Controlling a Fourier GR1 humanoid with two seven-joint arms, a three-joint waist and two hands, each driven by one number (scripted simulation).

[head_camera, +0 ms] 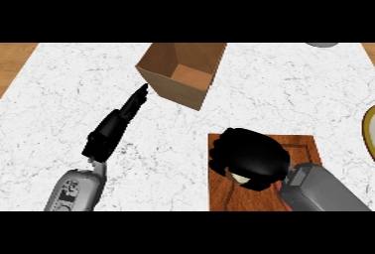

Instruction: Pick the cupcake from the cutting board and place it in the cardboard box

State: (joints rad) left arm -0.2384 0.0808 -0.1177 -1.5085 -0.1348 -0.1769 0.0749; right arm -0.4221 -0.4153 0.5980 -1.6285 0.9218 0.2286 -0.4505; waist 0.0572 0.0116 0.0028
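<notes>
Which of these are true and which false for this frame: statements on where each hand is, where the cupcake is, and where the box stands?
1. The right hand is curled over the cutting board. True.
2. The cupcake sits in the cardboard box. False: the box shows nothing inside; a pale bit of cupcake peeks from under the right hand.
3. The left hand has straight fingers pointing toward the box. True.
4. The box stands on the cutting board. False: it stands on the counter, apart from the board.

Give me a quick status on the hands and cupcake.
Right hand curled round cupcake, on cutting board. Left hand open, fingers straight, beside cardboard box. Nothing seen blocking the way.
</notes>
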